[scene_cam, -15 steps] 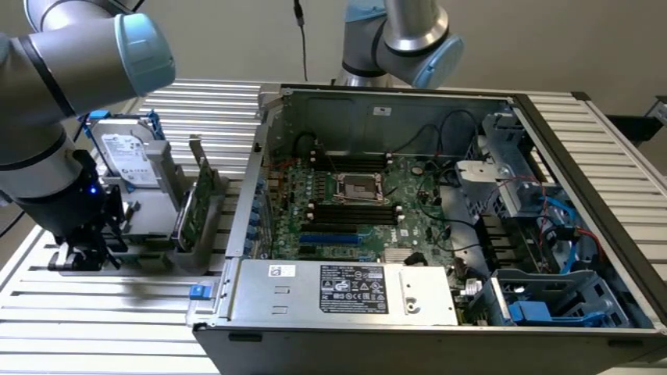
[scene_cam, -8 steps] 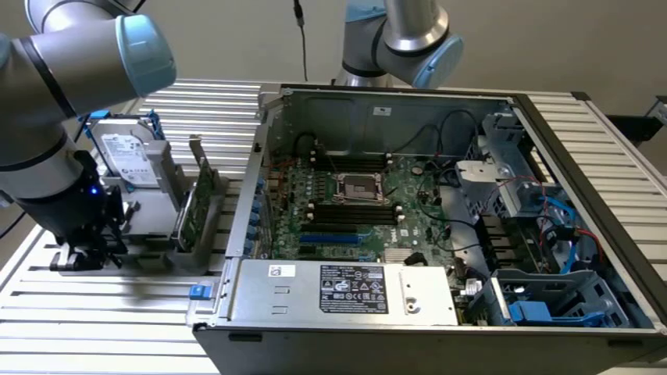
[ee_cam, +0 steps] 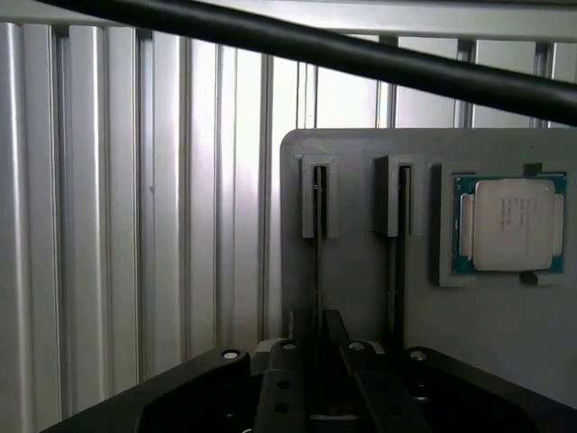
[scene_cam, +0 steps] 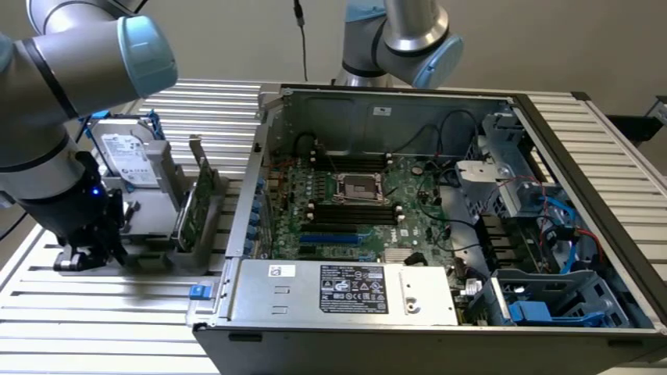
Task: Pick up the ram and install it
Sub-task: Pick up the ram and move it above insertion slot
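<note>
- Two thin strips are standing on edge, side by side, in the gray holder. The one under the gripper is the ram.
- Ram's long axis is lying flat along the holder and running parallel to the slats of the table. One end is sitting in a slotted gray post, and the other is reaching under the gripper.
- Ram is showing its top edge alone, a narrow dark line. Its faces are turning sideways, so chips and label cannot be made out.
- Gripper is hanging centred over the ram's near end. It is mostly shut; cannot tell whether it is clamped on the stick.
- In the exterior view, the gripper is sitting low at the holder on the exterior view's left, well apart from the open computer case.
- Hard drive and expansion card are standing upright in that holder.
- Processor is resting in a recess just beside the second strip.
</note>
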{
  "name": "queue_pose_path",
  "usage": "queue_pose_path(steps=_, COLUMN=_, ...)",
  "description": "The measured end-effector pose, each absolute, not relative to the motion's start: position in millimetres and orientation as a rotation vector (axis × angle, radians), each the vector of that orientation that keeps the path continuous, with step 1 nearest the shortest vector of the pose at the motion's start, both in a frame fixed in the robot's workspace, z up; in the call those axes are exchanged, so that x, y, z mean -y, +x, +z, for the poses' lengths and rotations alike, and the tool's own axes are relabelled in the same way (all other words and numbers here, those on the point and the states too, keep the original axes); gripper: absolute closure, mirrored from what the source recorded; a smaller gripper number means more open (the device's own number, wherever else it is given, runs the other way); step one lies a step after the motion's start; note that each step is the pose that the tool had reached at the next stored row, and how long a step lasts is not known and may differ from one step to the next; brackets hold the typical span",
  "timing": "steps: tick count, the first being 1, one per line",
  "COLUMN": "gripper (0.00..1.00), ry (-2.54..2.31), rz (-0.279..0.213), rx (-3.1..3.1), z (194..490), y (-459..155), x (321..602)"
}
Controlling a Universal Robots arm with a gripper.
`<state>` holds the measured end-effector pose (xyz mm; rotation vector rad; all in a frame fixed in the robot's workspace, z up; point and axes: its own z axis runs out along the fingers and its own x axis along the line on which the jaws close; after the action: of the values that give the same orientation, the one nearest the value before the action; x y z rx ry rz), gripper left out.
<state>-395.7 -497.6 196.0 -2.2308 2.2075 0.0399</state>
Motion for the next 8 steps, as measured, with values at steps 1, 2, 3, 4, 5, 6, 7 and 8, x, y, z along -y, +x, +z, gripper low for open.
queue_pose_path(steps=1, gripper=0.79, ry=-2.230, rz=0.040, rx=-2.208, z=196.0, y=-395.7, x=497.6)
queue_pose_path(steps=2, gripper=0.81, ry=-2.230, rz=0.040, rx=-2.209, z=196.0, y=-395.6, x=497.7)
queue_pose_path(steps=3, gripper=0.81, ry=-2.229, rz=0.040, rx=-2.210, z=196.1, y=-395.5, x=497.7)
queue_pose_path(steps=4, gripper=0.87, ry=-2.228, rz=0.041, rx=-2.211, z=196.0, y=-395.5, x=497.7)
queue_pose_path(steps=5, gripper=0.87, ry=-2.228, rz=0.041, rx=-2.212, z=196.0, y=-395.5, x=497.6)
queue_pose_path(steps=6, gripper=0.87, ry=-2.227, rz=0.041, rx=-2.213, z=196.0, y=-395.5, x=497.6)
queue_pose_path(steps=7, gripper=0.87, ry=-2.226, rz=0.041, rx=-2.214, z=196.0, y=-395.5, x=497.6)
queue_pose_path(steps=8, gripper=0.87, ry=-2.225, rz=0.041, rx=-2.214, z=196.0, y=-395.5, x=497.6)
